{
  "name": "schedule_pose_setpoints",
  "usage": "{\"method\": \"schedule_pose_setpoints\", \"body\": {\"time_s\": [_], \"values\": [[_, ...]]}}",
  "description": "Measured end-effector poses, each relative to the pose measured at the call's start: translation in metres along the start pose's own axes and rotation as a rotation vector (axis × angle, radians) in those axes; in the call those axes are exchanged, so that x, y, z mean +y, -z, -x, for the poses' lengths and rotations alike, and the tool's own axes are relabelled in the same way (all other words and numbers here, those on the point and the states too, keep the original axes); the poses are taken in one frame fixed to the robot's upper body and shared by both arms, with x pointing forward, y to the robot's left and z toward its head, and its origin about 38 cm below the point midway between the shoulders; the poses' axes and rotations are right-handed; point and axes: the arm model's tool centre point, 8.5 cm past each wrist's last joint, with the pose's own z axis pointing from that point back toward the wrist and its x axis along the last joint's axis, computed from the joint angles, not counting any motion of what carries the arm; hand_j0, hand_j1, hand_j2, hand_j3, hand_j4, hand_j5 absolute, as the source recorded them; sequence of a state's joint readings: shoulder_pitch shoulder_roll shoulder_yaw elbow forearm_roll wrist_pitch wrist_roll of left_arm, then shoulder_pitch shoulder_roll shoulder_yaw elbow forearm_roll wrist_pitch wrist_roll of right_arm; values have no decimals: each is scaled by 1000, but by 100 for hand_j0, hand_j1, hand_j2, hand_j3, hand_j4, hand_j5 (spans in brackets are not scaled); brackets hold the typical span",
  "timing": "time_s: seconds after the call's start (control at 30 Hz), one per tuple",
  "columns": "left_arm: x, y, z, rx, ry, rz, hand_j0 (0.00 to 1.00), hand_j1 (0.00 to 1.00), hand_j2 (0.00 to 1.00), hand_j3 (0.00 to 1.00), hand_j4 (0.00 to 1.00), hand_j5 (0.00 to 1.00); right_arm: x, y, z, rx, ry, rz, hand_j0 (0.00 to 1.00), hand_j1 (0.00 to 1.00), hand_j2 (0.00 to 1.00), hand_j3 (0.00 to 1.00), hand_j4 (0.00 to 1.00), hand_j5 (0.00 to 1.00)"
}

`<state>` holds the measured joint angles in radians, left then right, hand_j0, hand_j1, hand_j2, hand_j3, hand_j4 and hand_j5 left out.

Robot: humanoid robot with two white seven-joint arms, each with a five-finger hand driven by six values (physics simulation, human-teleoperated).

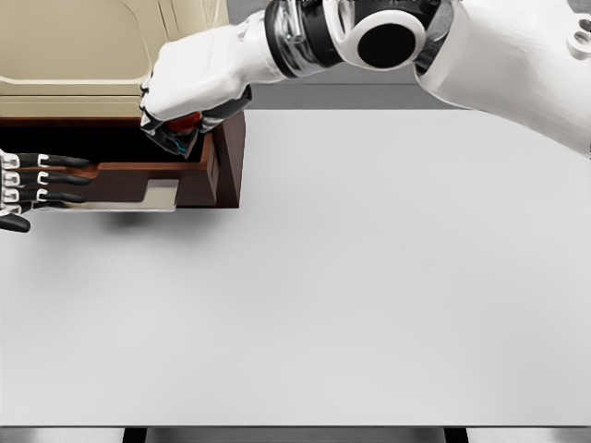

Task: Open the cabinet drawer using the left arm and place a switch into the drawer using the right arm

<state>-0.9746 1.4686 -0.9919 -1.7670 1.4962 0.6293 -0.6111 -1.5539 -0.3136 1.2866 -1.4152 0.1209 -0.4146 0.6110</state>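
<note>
Head view is catching the right hand (189, 101) curling around the mostly hidden red switch (187, 121) above the open drawer (217, 161); left hand (32, 189), half cut off, is stretching empty fingers.

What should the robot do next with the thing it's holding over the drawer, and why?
Probably let go. The right hand is curled around the switch, and it hangs just above the open drawer. The left hand rests at the drawer's front. Opening the fingers should drop the switch inside.
</note>
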Motion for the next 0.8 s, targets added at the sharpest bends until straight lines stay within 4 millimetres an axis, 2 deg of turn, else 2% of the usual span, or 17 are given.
{"method": "schedule_pose_setpoints", "body": {"time_s": [0.8], "values": [[4,-7,2,17,37,-44,100,100,100,100,100,100,5,34,12,9,46,-33,45,45,45,45,45,45]]}}
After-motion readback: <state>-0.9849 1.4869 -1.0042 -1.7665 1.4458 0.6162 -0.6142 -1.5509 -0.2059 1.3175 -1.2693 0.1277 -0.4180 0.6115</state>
